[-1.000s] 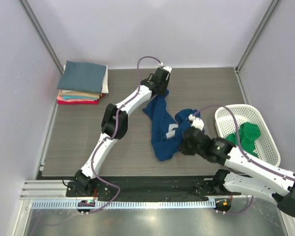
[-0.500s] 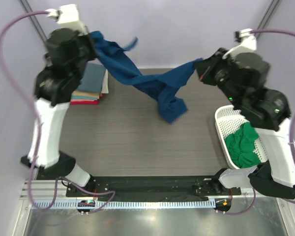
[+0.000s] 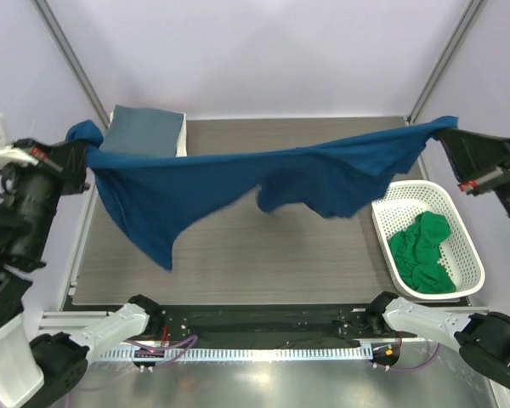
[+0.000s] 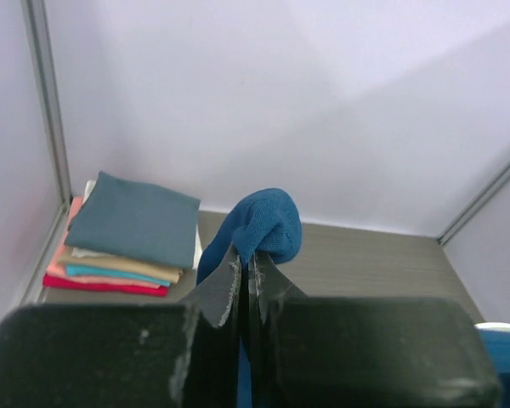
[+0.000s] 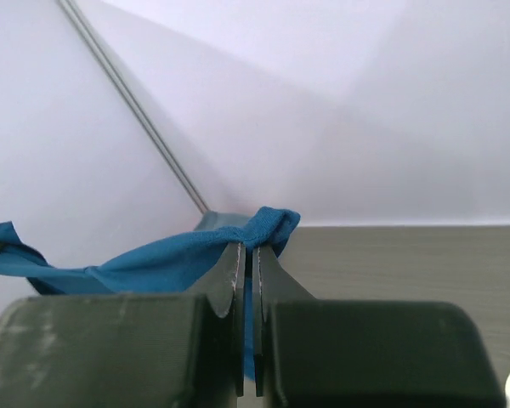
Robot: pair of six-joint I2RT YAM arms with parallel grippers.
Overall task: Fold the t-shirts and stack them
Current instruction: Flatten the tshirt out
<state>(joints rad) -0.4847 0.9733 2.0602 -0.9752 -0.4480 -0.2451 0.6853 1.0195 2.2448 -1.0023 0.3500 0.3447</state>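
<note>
seeing the navy blue t-shirt (image 3: 238, 177) hanging stretched wide in mid-air, pinched at both ends, lower edge sagging. finding the bright green t-shirt (image 3: 421, 251) lying crumpled in the basket (image 3: 469, 255) and the folded stack (image 3: 143, 134) sitting far left, slate-blue on top.

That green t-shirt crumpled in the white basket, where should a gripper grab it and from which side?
Pinch the raised bunch atop the green t-shirt, coming straight down from above. It lies crumpled inside the basket, whose walls block any sideways approach. The left gripper and right gripper both hold the blue t-shirt.
</note>
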